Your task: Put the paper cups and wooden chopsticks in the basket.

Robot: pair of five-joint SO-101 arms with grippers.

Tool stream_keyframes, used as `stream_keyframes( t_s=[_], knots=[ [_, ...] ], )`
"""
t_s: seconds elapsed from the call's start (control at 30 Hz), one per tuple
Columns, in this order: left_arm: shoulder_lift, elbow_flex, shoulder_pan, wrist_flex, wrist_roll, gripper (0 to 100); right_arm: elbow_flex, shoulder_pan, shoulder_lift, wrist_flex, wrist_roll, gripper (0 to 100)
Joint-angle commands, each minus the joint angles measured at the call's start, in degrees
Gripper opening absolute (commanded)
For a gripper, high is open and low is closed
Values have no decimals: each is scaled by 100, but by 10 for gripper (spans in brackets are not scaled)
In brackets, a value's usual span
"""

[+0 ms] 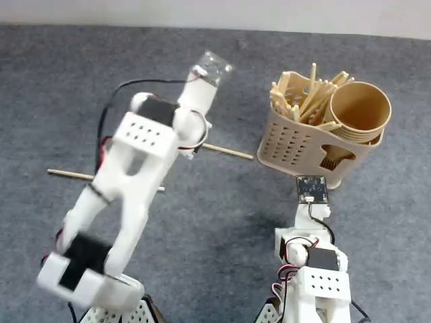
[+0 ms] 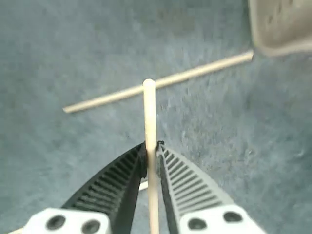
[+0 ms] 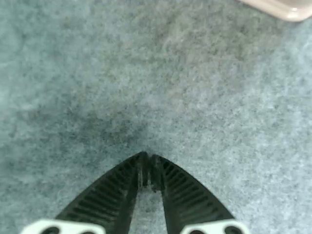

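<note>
In the left wrist view my left gripper (image 2: 151, 146) is shut on a wooden chopstick (image 2: 149, 112) that runs lengthwise between its fingers, a little above the carpet. Beyond its tip a second chopstick (image 2: 161, 82) lies across the carpet, one end near the basket's corner (image 2: 282, 24). From above, that lying chopstick (image 1: 229, 152) shows beside the left arm (image 1: 135, 168). The beige basket (image 1: 296, 145) holds stacked paper cups (image 1: 360, 108) and several chopsticks (image 1: 303, 94). My right gripper (image 3: 147, 158) is shut on nothing over bare carpet, just in front of the basket (image 3: 282, 7).
Another chopstick (image 1: 74, 175) lies on the grey carpet left of the left arm, partly hidden under it. The right arm (image 1: 313, 269) stands at the near right, below the basket. Open carpet stretches between the two arms and behind the basket.
</note>
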Motion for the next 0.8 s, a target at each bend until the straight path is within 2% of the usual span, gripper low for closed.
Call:
stream_keyframes(
  t_s=[0.0, 0.1, 0.2, 0.3, 0.77],
  knots=[
    [-1121, -207, -31, -18, 44, 7, 4, 13, 4, -127, 62, 41],
    [-1543, -207, -31, -255, 431, 7, 4, 13, 4, -127, 62, 41],
    [-1736, -207, -48, -1029, 1143, 7, 4, 13, 4, -127, 62, 41],
    [-1842, -215, -22, -1767, 1477, 7, 13, 13, 4, -127, 62, 41],
    [-2501, -215, 1525, -5055, 1503, 6, 13, 13, 4, -127, 62, 41]
  ],
)
